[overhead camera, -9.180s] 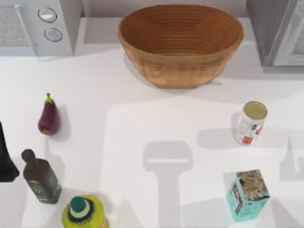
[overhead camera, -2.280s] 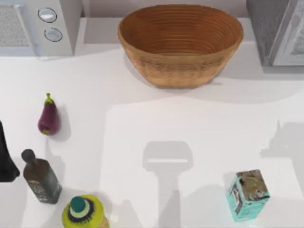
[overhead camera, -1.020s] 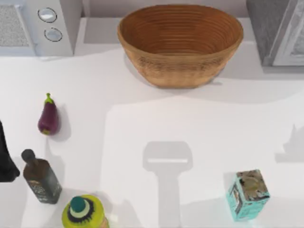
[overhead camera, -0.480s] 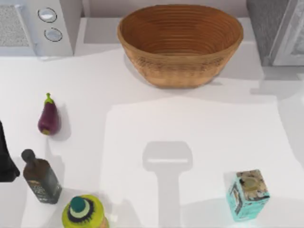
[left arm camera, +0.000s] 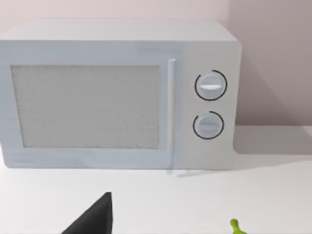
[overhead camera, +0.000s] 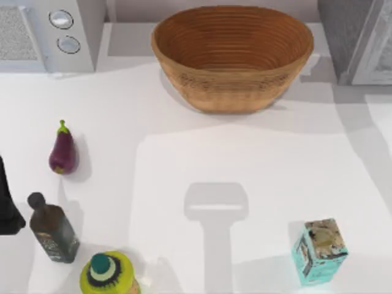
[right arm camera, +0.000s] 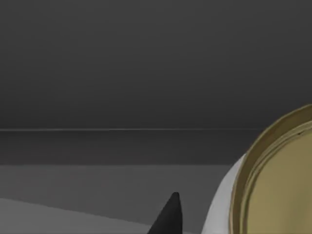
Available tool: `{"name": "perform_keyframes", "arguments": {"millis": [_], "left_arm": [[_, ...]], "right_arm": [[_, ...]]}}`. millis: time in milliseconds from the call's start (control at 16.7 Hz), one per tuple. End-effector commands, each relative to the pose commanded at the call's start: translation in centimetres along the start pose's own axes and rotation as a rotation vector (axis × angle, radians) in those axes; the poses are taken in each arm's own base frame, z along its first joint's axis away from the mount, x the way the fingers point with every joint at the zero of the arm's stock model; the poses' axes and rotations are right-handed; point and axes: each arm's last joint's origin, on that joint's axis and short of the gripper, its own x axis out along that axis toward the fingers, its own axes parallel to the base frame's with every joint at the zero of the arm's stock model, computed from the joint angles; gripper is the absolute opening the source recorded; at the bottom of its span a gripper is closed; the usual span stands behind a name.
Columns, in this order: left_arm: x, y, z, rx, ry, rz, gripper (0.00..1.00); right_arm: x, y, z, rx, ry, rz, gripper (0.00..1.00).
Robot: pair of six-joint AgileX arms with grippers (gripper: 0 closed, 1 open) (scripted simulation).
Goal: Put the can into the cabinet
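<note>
Right hand's (right arm camera: 168, 217) one dark fingertip showed beside the can (right arm camera: 273, 180); can't tell if it was clamped. The can lay just beside that fingertip, gold lid toward the wrist cam, inside a dark grey space, prob. the cabinet (overhead camera: 358, 40) at the worktop's (overhead camera: 245, 159) back right. Left hand (left arm camera: 95, 219) sat parked facing the microwave (left arm camera: 117, 92). No readable writing

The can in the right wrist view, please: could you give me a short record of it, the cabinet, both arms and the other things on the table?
can: gold lid up close in the right wrist view, against a dark grey recess
cabinet: table's far right corner
right pincer: beside the can
left arm: parked at the table's left edge, facing the microwave
others: wicker basket, eggplant, dark bottle, teal carton, yellow-green bottle
</note>
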Motion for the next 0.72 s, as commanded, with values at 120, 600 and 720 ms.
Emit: {"name": "perform_keyframes", "arguments": {"millis": [120,600,720], "left_arm": [[0.0,0.0,0.0,0.000,0.000,0.000,1.00],[0.0,0.0,0.0,0.000,0.000,0.000,1.00],[0.0,0.0,0.0,0.000,0.000,0.000,1.00]], "right_arm": [[0.3,0.2,0.2,-0.002,0.000,0.003,0.00],[2.1,0.3,0.2,-0.003,0.035,0.001,0.00],[4.3,0.6,0.2,-0.008,0.070,0.002,0.00]]}}
